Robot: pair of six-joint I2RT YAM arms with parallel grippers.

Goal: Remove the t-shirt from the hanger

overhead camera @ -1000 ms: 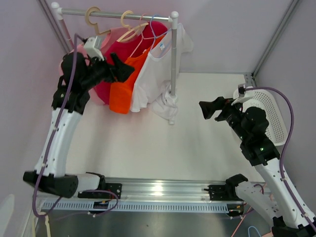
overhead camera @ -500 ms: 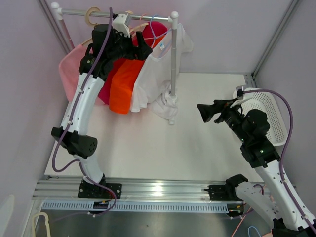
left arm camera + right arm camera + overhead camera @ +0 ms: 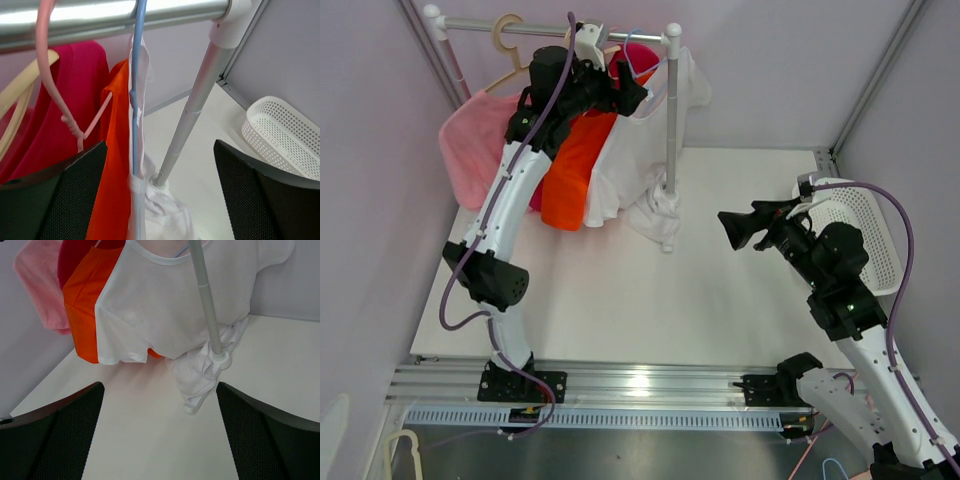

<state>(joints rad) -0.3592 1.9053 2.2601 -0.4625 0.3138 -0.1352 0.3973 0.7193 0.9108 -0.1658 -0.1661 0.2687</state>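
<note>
Locate the white t-shirt (image 3: 625, 165). It hangs on the blue hanger (image 3: 136, 115) at the right end of the rail (image 3: 510, 27), against the upright post (image 3: 671, 120). Its lower hem hangs free above the table (image 3: 620, 290). An orange shirt (image 3: 570, 170) hangs just beside it. Your left gripper (image 3: 632, 95) is up at the rail, jaws spread wide, with the hanger's neck between them and clear of both. Your right gripper (image 3: 732, 228) hovers well apart near the white basket (image 3: 870, 240), jaws released and facing the t-shirt.
</note>
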